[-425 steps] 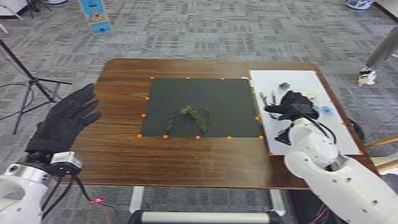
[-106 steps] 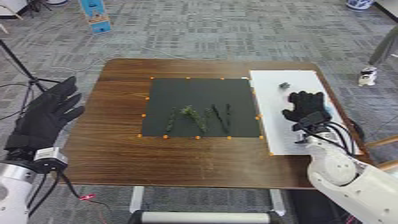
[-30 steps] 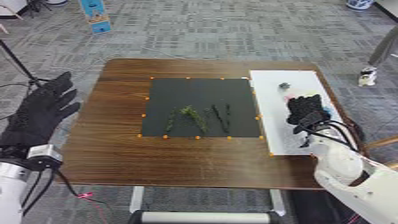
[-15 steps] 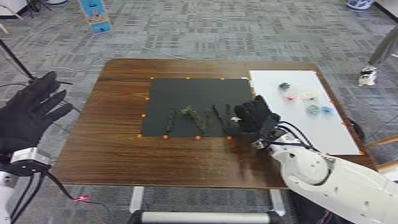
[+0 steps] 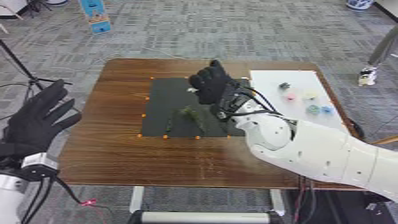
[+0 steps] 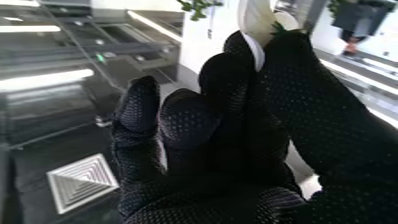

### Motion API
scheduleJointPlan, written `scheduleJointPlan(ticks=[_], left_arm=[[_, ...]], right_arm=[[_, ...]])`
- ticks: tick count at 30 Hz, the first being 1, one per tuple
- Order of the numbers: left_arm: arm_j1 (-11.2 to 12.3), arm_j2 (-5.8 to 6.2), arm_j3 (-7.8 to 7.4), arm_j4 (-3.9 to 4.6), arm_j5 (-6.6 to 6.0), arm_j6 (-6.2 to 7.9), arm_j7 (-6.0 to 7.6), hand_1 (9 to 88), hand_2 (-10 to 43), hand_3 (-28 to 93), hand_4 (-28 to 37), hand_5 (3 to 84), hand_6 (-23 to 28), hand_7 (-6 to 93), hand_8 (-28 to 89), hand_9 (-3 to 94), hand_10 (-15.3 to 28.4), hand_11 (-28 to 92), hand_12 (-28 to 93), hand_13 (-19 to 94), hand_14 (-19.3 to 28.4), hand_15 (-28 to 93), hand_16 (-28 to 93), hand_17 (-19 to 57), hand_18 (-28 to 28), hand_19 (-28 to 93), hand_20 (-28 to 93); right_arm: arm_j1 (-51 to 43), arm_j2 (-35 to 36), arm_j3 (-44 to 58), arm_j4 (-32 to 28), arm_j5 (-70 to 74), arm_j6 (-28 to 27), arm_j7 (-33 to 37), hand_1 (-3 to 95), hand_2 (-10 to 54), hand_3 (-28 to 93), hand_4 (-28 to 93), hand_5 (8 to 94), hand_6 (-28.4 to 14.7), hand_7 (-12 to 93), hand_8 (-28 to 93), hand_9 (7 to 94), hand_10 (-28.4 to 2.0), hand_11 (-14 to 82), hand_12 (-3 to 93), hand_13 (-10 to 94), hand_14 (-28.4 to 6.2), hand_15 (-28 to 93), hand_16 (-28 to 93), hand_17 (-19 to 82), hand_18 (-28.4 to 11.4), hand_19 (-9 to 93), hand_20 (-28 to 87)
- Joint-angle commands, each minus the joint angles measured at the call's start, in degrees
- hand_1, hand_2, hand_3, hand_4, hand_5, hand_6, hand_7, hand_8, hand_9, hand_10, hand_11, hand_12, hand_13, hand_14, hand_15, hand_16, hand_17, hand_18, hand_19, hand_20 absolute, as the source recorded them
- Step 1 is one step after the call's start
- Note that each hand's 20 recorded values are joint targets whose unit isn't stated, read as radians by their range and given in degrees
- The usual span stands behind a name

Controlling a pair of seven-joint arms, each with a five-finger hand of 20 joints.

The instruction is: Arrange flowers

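Note:
My right hand (image 5: 210, 84) is over the far part of the black mat (image 5: 169, 90); a small white flower (image 5: 192, 90) shows at its left side. In the right wrist view, the thumb and a finger of my right hand (image 6: 213, 175) pinch the white flower (image 6: 255, 20). Green stems (image 5: 191, 114) lie on the nearer half of the mat, with my right wrist partly covering that area. On the white board (image 5: 333, 140) are a dark green flower (image 5: 284, 86), a pink one (image 5: 290, 97), a pale yellow one (image 5: 310, 94), a teal one (image 5: 314, 109) and a blue one (image 5: 327, 110). My left hand (image 5: 34, 117) is open off the table's left edge.
Orange markers line the mat on the brown table (image 5: 178, 165). My right arm crosses the table's near right part and the lower end of the white board. A black tripod (image 5: 31, 77) stands on the floor at the left.
My right hand has moved from the white board to the mat's right edge, then forward and left over its far part, with the white flower. My left hand has shifted slightly.

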Motion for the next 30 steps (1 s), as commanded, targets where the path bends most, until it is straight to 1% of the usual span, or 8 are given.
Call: scheduleJointPlan(ticks=[1, 5, 8, 9, 11, 13, 21, 30], left_arm=[[3.1, -1.69, -0.9, -0.4, -0.17, 1.65, -0.43, 27.5, -9.5, 59, -28.3, 21.5, 1.7, 14.4, -8, 15.1, 7.8, 9, 19, 11, 13.5, 9, 5, -12.2, 24.9, 38, 4], [4.5, -2.35, -1.36, -0.8, -0.57, 2.86, 0.09, 27.6, -9.5, 58, -28.3, 21.3, 1.6, 14.5, -8, 15.1, 7.7, 8, 20, 11, 13.4, 9, 5, -12.6, 25.5, 39, 3], [4.6, -2.37, -1.26, -0.94, -0.56, 2.66, 0.35, 27.4, -9.5, 58, -28.3, 21.3, 1.5, 14.6, -8, 15.2, 7.7, 8, 20, 11, 13.3, 9, 5, -12.8, 25.7, 39, 3], [4.6, -2.17, -1.07, -1.01, -0.54, 2.86, 0.86, 27.4, -9.5, 58, -28.3, 21.3, 1.5, 14.6, -8, 15.2, 7.7, 8, 20, 11, 13.3, 9, 5, -12.8, 25.7, 39, 3], [4.2, -1.79, -1.01, -1.06, -0.54, 2.9, 0.71, 27.4, -9.5, 58, -28.3, 21.5, 1.5, 14.7, -8, 15.4, 7.8, 8, 20, 12, 12.9, 9, 5, -13.1, 24.6, 39, 3], [4.5, -1.89, -1.06, -1.25, -0.55, 3.05, 1.81, 27.3, -9.5, 58, -28.3, 21.5, 1.5, 14.8, -8, 15.5, 7.8, 8, 20, 12, 12.6, 9, 5, -13.2, 24.2, 39, 3], [2.4, -0.34, 0.12, -0.72, -0.32, 3.41, 1.68, 27.2, -9.5, 59, -28.3, 22.3, 1.6, 15.2, -9, 16.1, 8.0, 9, 19, 13, 12.7, 10, 5, -12.6, 23.0, 38, 4], [2.3, 0.21, -0.04, -1.01, -0.07, 2.94, 2.47, 27.6, -9.5, 60, -28.3, 22.6, 1.6, 15.5, -9, 16.4, 8.2, 10, 18, 13, 12.6, 11, 4, -12.0, 21.2, 38, 4]], right_arm=[[4.9, -7.9, -4.0, 3.1, 0.0, 2.1, -1.6, 48.3, -9.5, 83, -27, 65.6, 1.5, 53, 14, 69.8, -8.6, 43.1, 67.4, 63, -7.8, 78, 48, 28, -18.2, 76, 53], [6.0, -10.6, -5.9, 4.9, 0.4, 1.9, -1.4, 48.6, -9.5, 83, -27, 65.9, 1.3, 53, 13, 69.8, -8.5, 43.1, 67.3, 63, -7.5, 78, 48, 28, -18.1, 76, 53], [6.0, -12.5, -6.2, 6.7, 0.1, 0.9, -2.6, 49.2, -9.5, 82, -27, 66.0, 1.2, 53, 13, 69.8, -8.4, 43.0, 67.3, 63, -7.4, 77, 48, 28, -18.0, 76, 53], [6.1, -13.0, -6.3, 7.2, 0.1, 0.7, -3.3, 49.3, -9.5, 82, -28, 66.0, 1.2, 53, 12, 69.8, -8.4, 43.0, 67.3, 63, -7.4, 77, 48, 28, -18.0, 76, 53], [5.5, -14.0, -5.6, 8.4, -0.5, 0.1, -4.6, 49.5, -9.5, 82, -28, 66.1, 1.3, 54, 11, 69.9, -8.4, 42.9, 67.0, 63, -7.4, 77, 48, 28, -17.9, 76, 53], [6.3, -15.5, -6.8, 9.8, 0.0, 0.4, -4.9, 49.7, -9.5, 82, -28, 66.3, 1.3, 54, 11, 70.0, -8.2, 42.9, 66.9, 63, -7.4, 77, 48, 28, -17.8, 76, 53], [5.1, -19.5, -5.2, 14.3, -0.1, 0.1, -6.5, 50.1, -9.5, 81, -28, 66.4, 1.7, 54, 10, 70.3, -8.1, 42.5, 67.2, 63, -7.3, 77, 48, 28, -17.7, 75, 53], [5.7, -20.9, -6.7, 14.2, -0.6, -1.8, -7.0, 50.8, -9.5, 80, -28, 65.8, 2.9, 56, 7, 69.7, -8.2, 41.5, 68.6, 61, -7.2, 76, 50, 28, -17.3, 74, 53]])
